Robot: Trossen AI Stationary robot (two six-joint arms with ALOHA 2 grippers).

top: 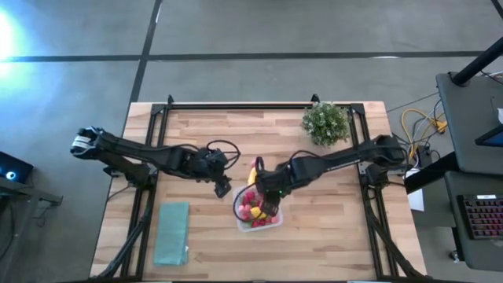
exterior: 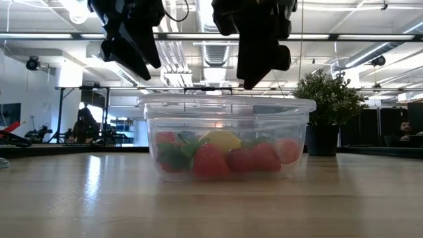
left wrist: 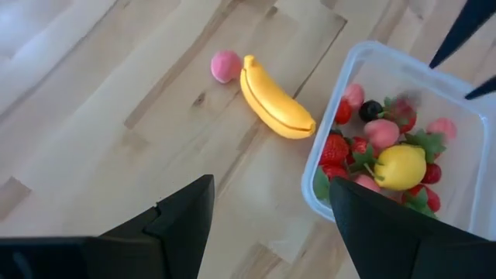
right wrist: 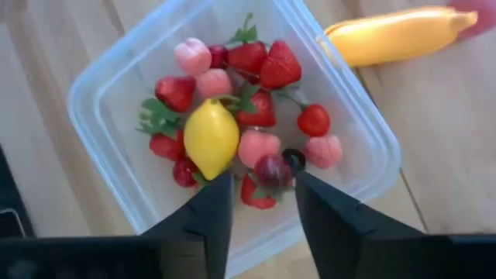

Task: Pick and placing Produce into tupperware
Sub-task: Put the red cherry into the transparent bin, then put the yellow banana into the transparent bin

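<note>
Right gripper (right wrist: 263,203) hangs with fingers apart directly over your tupperware (right wrist: 108,81) of produce (right wrist: 210,136). Left gripper (left wrist: 267,221), fingers spread, hovers beside it; banana (left wrist: 275,101) lies ahead.

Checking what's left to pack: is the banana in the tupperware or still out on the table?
Out. The banana lies on the bare wood beside the tupperware, outside its rim, next to a pink piece.

Open tabletop beside banana (left wrist: 277,105)

wooden table (top: 330,228), tupperware (top: 245,224), banana (left wrist: 275,101), teal mat (top: 171,233), potted plant (top: 324,123)
</note>
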